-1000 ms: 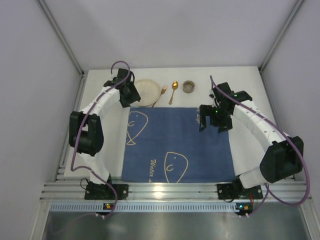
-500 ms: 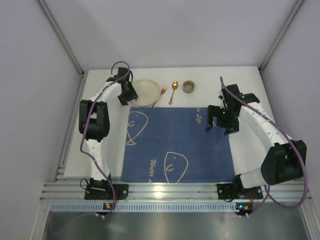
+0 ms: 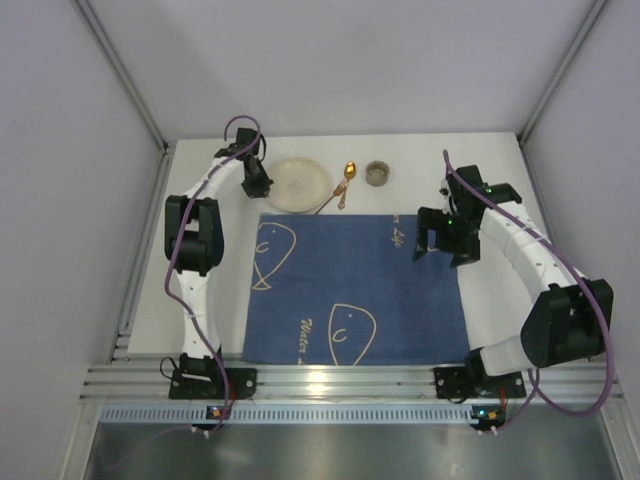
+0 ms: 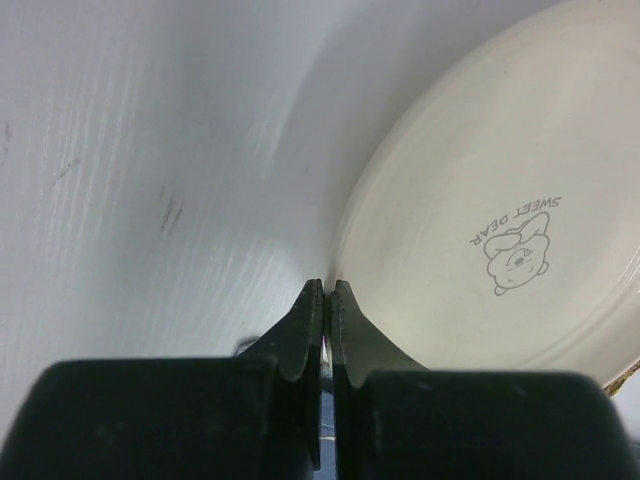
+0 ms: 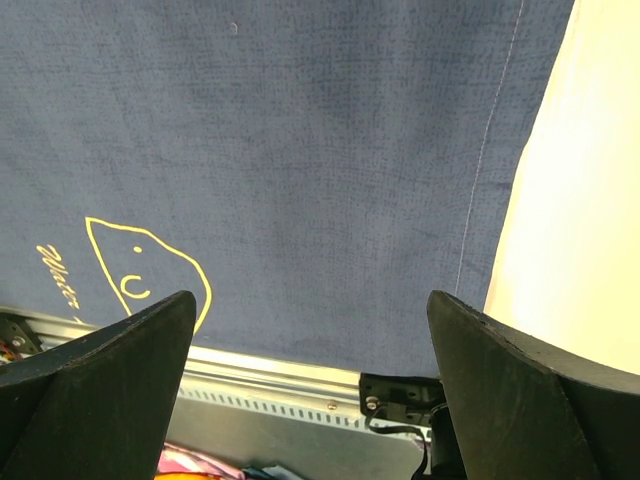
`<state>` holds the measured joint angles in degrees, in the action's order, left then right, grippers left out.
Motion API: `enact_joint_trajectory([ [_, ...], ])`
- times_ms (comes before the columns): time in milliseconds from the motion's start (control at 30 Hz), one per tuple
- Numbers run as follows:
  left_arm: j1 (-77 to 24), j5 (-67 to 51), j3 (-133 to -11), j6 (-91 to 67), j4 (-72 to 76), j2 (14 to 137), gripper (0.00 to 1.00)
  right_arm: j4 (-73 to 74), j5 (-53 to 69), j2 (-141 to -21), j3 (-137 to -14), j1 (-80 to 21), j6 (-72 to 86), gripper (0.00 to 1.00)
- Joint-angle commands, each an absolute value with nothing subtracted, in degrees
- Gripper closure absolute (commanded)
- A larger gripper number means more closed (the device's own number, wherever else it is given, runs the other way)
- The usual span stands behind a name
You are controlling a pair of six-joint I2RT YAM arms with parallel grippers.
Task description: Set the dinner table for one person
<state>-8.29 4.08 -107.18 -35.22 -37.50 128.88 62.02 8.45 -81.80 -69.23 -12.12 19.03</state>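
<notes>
Seeing my left hand (image 4: 325, 288) pinched closed, tips at the left rim of the plate (image 4: 500, 200); spoon (image 3: 347, 180) and cup (image 3: 377, 173) just right of it; white worktop (image 3: 500, 170) spans beneath everything; right hand (image 5: 310, 300) spread wide over blue cloth (image 5: 300, 150).

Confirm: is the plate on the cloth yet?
No, the plate sits on the bare table, beyond the far edge of the cloth.

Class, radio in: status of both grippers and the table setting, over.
Left gripper shut, tips at plate rim. Right gripper open above blue cloth. Dinner table unset, nothing blocking.
</notes>
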Motion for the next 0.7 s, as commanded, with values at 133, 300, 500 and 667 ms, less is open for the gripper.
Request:
enact_joint_trajectory([
  [133,-6.42,5.89,-108.02,-32.52,-38.76,123.33,1.0,62.31,8.26,-82.97,-74.0,-11.16,17.93,0.0],
  [300,-6.15,2.29,-104.6,-30.85,-35.52,113.85,1.0,61.96,9.05,-83.15,-74.0,-11.07,18.02,0.0],
  [500,-6.59,-7.19,-99.5,-30.5,-33.48,104.17,1.0,61.96,9.23,-82.79,-73.65,-11.07,17.84,0.0],
  [667,-11.75,-6.26,-92.13,-28.57,-35.68,98.45,1.0,61.87,8.62,-82.79,-73.13,-11.07,17.58,0.0],
])
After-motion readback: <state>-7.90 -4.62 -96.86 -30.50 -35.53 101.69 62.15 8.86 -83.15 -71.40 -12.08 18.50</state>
